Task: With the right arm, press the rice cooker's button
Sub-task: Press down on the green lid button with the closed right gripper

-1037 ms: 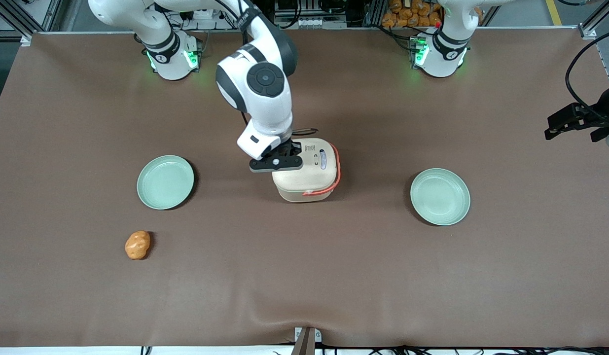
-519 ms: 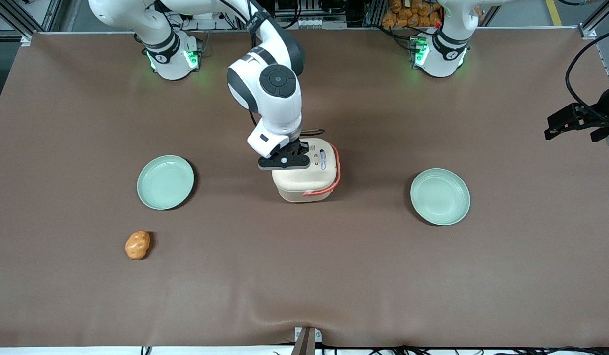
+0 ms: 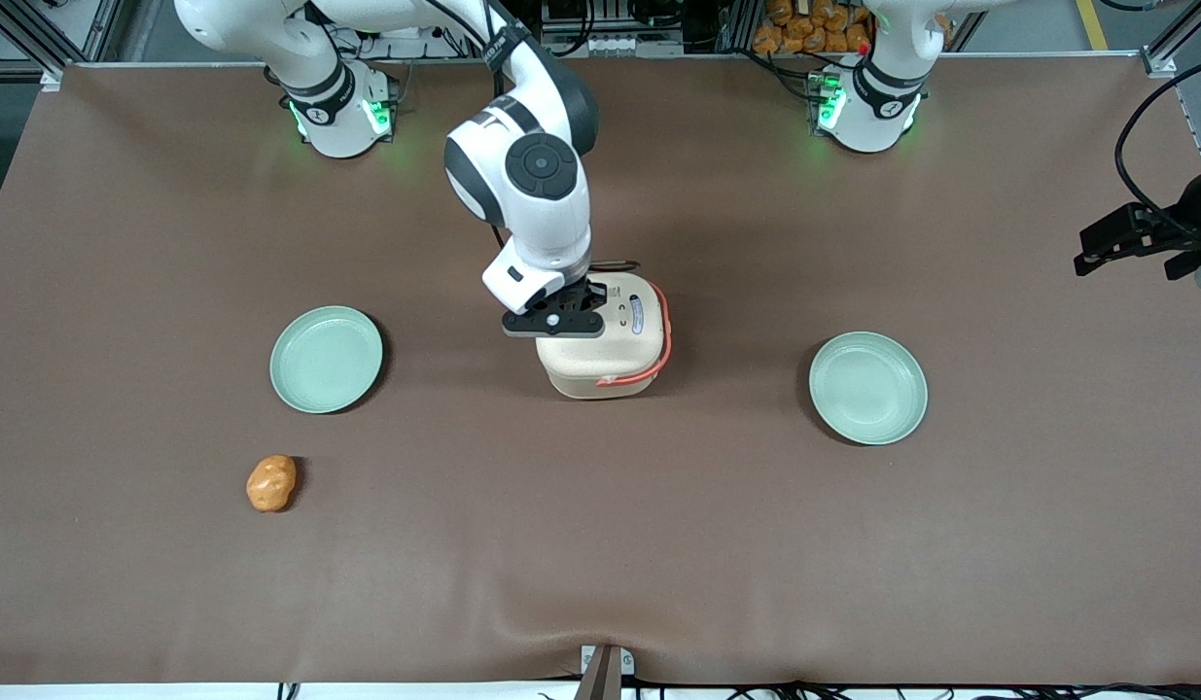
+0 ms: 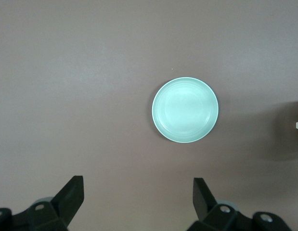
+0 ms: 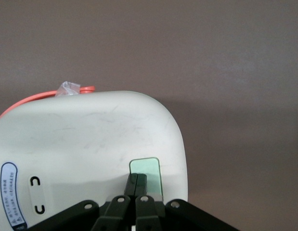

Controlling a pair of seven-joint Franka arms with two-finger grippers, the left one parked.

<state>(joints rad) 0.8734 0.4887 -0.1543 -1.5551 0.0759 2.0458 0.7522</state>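
the rice cooker [image 3: 605, 335] is sitting near the middle of the brown tabletop [image 3: 600, 544], with one pale green plate [image 3: 326, 359] lying to the side of the cooker toward the working arm's end and another plate [image 3: 867, 387] lying toward the parked arm's end. an orange lumpy object [image 3: 270, 482] is resting nearer the front camera than the cooker, well apart from it. the right arm [image 3: 522, 185] is reaching down over the cooker's lid. its hand [image 5: 137, 187] is pinched narrow, the two fingertips pressed together, and their tips are sitting on the lower edge of the button [image 5: 146, 173], the small green patch near the lid's edge. the approach looks done and contact looks to be starting. what seems left is pushing down firmly on the button and then lifting the hand off the cooker. whether the button is already pressed in cannot be told.
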